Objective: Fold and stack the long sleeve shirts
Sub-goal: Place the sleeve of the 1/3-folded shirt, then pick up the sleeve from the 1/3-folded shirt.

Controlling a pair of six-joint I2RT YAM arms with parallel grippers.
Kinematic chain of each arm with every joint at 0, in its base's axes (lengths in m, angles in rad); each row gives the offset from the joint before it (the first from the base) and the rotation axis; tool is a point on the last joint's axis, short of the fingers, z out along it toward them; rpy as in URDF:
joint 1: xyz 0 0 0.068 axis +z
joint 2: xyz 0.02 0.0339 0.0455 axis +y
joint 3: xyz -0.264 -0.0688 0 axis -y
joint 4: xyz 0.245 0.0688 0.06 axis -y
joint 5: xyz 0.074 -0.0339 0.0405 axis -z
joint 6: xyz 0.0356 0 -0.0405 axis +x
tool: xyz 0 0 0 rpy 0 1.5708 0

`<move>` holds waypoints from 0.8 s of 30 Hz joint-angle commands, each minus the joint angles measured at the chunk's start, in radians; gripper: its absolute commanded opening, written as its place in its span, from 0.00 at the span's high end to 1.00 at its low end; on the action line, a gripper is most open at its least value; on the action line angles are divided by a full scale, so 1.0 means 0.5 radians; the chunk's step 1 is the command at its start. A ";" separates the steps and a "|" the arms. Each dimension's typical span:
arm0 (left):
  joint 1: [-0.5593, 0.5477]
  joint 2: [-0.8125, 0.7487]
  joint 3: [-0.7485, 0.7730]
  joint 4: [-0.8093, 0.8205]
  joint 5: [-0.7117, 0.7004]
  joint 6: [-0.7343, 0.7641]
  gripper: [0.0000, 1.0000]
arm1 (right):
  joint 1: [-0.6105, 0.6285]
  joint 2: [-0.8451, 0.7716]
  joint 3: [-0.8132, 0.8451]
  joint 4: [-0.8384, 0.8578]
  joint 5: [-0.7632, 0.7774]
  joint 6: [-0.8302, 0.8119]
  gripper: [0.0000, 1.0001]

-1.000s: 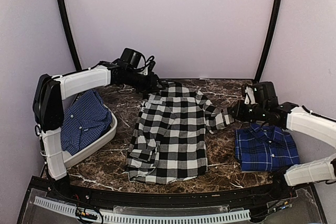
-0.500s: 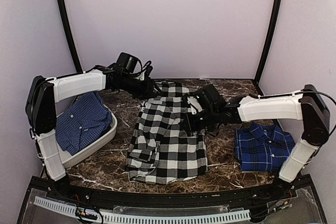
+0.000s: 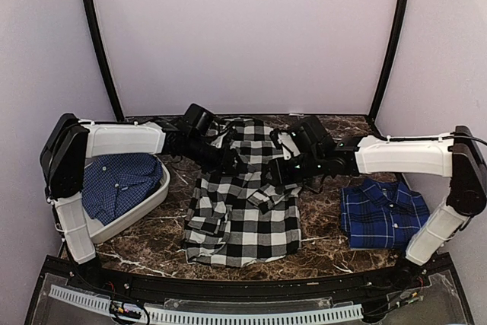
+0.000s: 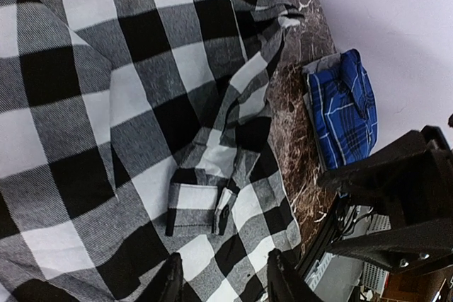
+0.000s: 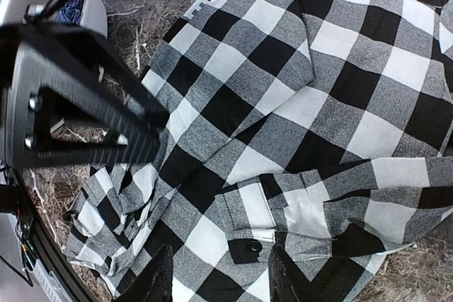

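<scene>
we are hovering left gripper point(image 4: 223, 281) and right gripper point(image 5: 216, 277), both spread, empty, over checked shirt point(image 3: 243, 211) lying centre; blue plaid shirt point(image 3: 384, 215) folded at 3 o'clock. judging cloth soft, limp, light: pinching best at cuff point(image 4: 195, 210).

The checked shirt point(image 3: 245, 218) is soft matt cloth with a visible twill weave. The table point(image 3: 323, 249) looks like polished dark marble, kinda glossy. The tub point(image 3: 144, 207) at 9 o'clock is smooth white plastic. The blue plaid shirt point(image 3: 384, 215) is thin matt cloth.
</scene>
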 commanded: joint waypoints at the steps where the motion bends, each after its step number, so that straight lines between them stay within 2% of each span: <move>1: -0.105 -0.046 -0.117 0.008 0.013 -0.060 0.61 | -0.052 -0.088 -0.089 -0.015 0.072 0.055 0.57; 10: -0.255 0.125 -0.168 0.060 -0.101 -0.204 0.61 | -0.211 -0.314 -0.340 0.098 0.042 0.129 0.57; 17: -0.290 0.241 -0.097 0.036 -0.329 -0.261 0.60 | -0.332 -0.494 -0.529 0.166 0.043 0.169 0.54; 24: -0.305 0.337 0.004 0.111 -0.337 -0.315 0.60 | -0.399 -0.557 -0.627 0.206 0.028 0.168 0.53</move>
